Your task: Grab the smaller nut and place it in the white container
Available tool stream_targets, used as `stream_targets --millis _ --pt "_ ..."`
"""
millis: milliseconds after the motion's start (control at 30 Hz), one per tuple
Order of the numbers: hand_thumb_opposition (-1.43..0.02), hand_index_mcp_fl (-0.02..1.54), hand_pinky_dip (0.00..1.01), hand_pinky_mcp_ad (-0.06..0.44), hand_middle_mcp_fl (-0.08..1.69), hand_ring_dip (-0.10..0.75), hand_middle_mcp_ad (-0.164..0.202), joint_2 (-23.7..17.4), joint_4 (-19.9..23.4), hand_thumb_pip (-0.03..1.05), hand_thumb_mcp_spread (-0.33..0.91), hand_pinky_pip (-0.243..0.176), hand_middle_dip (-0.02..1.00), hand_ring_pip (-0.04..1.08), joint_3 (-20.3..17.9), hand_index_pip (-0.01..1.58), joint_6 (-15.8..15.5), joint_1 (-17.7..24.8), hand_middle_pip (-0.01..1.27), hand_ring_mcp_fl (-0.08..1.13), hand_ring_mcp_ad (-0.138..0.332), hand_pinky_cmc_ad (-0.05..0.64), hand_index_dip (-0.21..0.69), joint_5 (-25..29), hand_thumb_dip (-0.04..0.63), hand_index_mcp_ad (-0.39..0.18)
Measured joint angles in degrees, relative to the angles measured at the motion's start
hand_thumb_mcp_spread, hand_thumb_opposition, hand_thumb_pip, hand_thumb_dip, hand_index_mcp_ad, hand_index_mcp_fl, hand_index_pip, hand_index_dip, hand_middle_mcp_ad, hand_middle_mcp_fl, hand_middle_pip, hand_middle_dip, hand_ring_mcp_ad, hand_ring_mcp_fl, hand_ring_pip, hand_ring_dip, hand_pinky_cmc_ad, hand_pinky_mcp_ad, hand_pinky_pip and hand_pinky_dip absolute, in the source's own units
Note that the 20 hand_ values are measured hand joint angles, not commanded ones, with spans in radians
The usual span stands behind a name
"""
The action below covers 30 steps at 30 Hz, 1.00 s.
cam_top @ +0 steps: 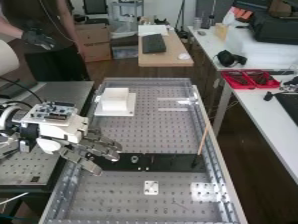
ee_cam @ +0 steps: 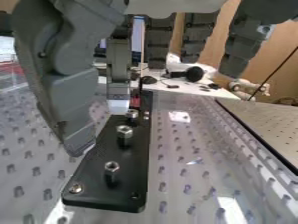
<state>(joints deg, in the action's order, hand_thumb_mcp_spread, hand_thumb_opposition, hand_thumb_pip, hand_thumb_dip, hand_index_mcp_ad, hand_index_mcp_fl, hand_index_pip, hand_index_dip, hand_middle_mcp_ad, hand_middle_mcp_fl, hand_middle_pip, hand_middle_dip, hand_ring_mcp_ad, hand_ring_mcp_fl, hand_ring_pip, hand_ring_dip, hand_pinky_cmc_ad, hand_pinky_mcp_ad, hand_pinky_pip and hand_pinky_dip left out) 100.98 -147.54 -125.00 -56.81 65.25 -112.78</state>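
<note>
Smaller nut (ee_cam: 112, 166) is below my hand (cam_top: 98, 148), the closest to it of the three parts standing on the flat black bar (cam_top: 169, 162); the row runs away from the hand, larger nut (ee_cam: 124, 131) next, bearing (cam_top: 134, 159) last. So the coming move is mostly down, I'd say; whether it also needs a nudge sideways I can't tell. Hand is open: fingers (ee_cam: 73, 95) loosely extended, spread over the bar's near end, nothing in them, nut untouched. The nut stands upright, so fingers and thumb should come down around its sides and pinch, then lift straight up. The larger nut just behind it is the thing to watch: go in too far along the row and the hand could close on the wrong part or knock it. The nut is small, so a loose pinch may let it slip. White container (cam_top: 115, 99) is well apart from the hand, off to one side, toward the far end of the desk (cam_top: 110, 195), so the carry after the grasp is a sideways swing across, off the line of the row. Step in hand looks like lining up for the grasp; placing is all to do.
</note>
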Motion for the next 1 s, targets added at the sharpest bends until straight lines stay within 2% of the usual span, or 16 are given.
stream_targets --millis 400,467,833,1000 --pt "-0.85 0.06 0.21 0.302 0.04 0.131 0.042 2.66 4.64 0.54 0.45 -0.044 0.28 0.09 -0.56 1.46 0.07 -1.78 0.14 0.00 0.113 0.379 0.075 -2.13 0.171 -0.152" --pt "-0.85 0.09 0.20 0.304 0.04 0.127 0.040 2.98 4.96 0.54 0.45 -0.028 0.28 0.09 -0.54 1.46 0.03 -1.94 0.14 0.00 0.113 0.379 0.075 -2.28 0.175 -0.157" --pt "-0.85 0.12 0.19 0.302 0.07 0.138 0.040 4.78 5.67 0.54 0.46 -0.028 0.29 0.09 0.29 1.46 -1.13 -2.29 0.14 0.00 0.113 0.379 0.077 -3.54 0.175 -0.173" --pt "-0.86 0.12 0.20 0.302 0.06 0.138 0.044 5.46 5.75 0.54 0.46 -0.012 0.29 0.09 0.72 1.46 -1.50 -2.49 0.14 0.00 0.113 0.379 0.077 -4.10 0.175 -0.173"
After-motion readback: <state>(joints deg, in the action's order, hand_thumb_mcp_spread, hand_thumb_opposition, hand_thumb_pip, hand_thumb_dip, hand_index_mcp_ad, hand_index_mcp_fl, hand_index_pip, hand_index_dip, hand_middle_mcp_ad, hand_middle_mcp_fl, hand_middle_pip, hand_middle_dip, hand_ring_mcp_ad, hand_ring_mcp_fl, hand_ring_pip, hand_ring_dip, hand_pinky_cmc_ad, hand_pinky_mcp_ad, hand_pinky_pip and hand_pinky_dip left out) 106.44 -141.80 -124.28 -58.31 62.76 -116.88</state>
